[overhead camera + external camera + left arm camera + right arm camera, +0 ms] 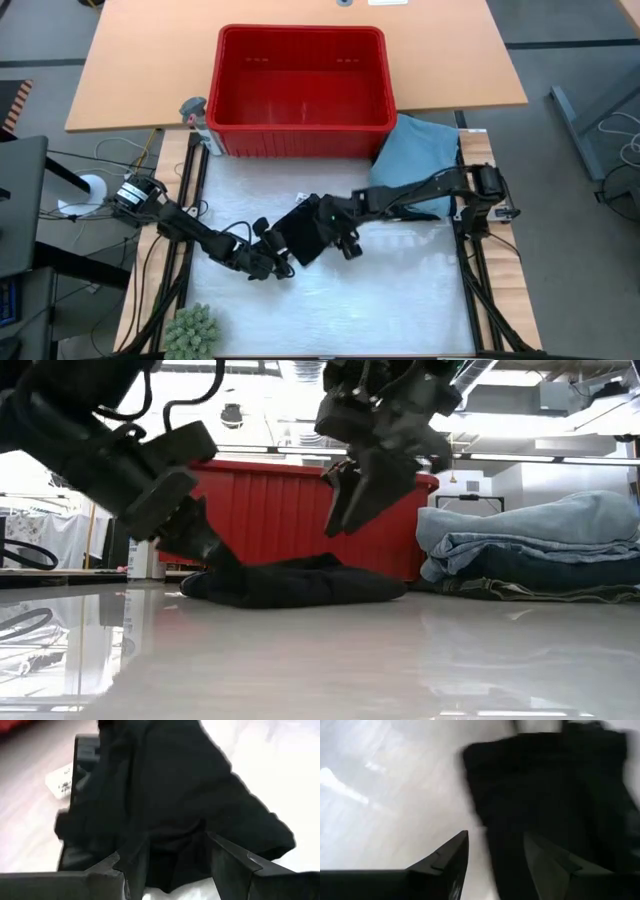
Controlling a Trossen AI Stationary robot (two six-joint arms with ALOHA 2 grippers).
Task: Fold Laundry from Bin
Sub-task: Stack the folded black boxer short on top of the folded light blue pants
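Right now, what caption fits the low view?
Two grippers, left and right, work a black garment before the red bin.
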